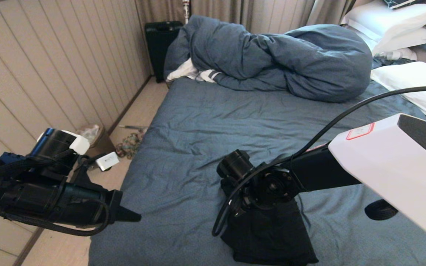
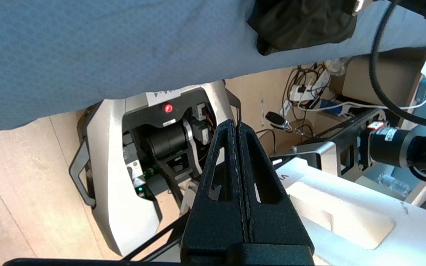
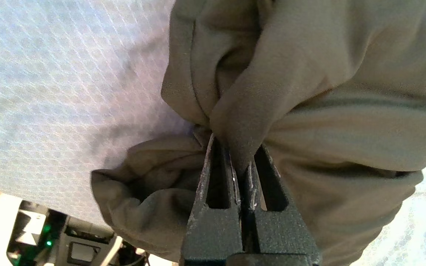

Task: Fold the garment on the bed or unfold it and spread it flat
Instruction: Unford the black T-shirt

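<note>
The garment (image 1: 272, 236) is a black bundle near the front edge of the bed (image 1: 183, 147), close to the robot. It is bunched up with many folds, and no print or words show on it. The right gripper (image 3: 240, 162) is pinched tight on a fold of this black cloth. In the right wrist view the cloth bulges out all around the two fingers (image 3: 213, 192), and the blue-grey sheet lies behind it. In the head view the right arm (image 1: 383, 166) comes in from the right side, and its black wrist sits right over the top of the garment.

The left gripper (image 1: 135, 217) is off to the left, beside the bed and over the floor (image 1: 139, 111). Its fingers (image 2: 220, 173) are pressed together and hold nothing. It does not touch the bed or the garment. In the left wrist view the robot's own grey base (image 2: 124, 192) stands on the floor by the edge of the bed.

Further back, the sheet is wrinkled. At the far end a big blue-grey duvet (image 1: 283, 59) is piled in a heap. White pillows (image 1: 394, 26) lie at the far right. A black suitcase (image 1: 160, 44) stands by the wall at the far corner, next to the curtains (image 1: 257, 14). A small bin (image 1: 94, 138) sits on the floor on the left.
</note>
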